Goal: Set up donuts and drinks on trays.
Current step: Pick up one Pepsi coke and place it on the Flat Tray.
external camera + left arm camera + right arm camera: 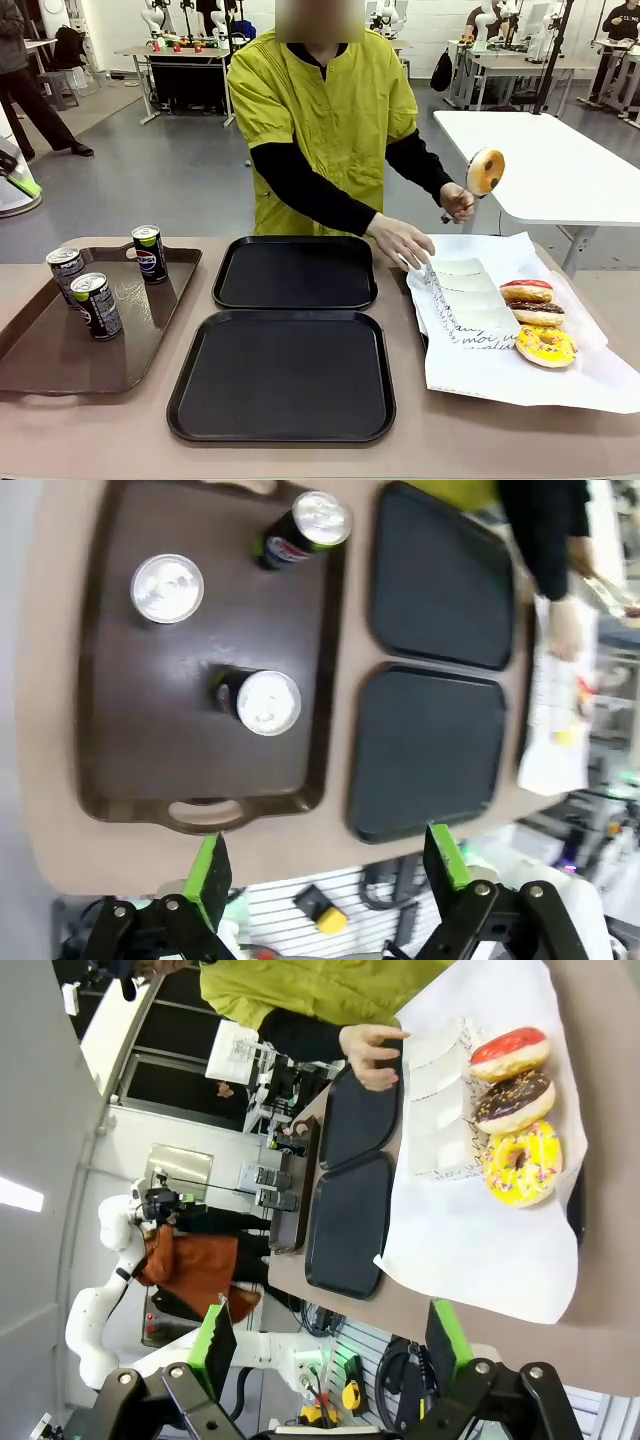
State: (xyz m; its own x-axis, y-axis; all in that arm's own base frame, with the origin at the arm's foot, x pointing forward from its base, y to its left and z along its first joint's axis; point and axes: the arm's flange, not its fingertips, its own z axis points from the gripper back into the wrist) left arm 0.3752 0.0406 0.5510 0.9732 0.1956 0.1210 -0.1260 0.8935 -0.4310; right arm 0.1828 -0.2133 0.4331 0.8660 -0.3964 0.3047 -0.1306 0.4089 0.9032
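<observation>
Left gripper (328,865) spread wide, holding nothing; its wrist view looks down on three slim dark Pepsi cans (262,700) upright on brown rectangular tray (130,730), two black square plastic trays (425,750) just beside. Right gripper (330,1338) likewise parted, holding nothing; its view shows red-white, chocolate and yellow ring donuts (512,1102) in row on white paper (490,1260). Front view shows person's hand (457,200) holding up another donut (486,171).

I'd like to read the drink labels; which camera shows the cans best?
The front view: the three cans stand side-on on the brown tray, labels visible. The left wrist view looks down on their silver tops, slightly blurred. The right wrist view shows them tiny and far off.
</observation>
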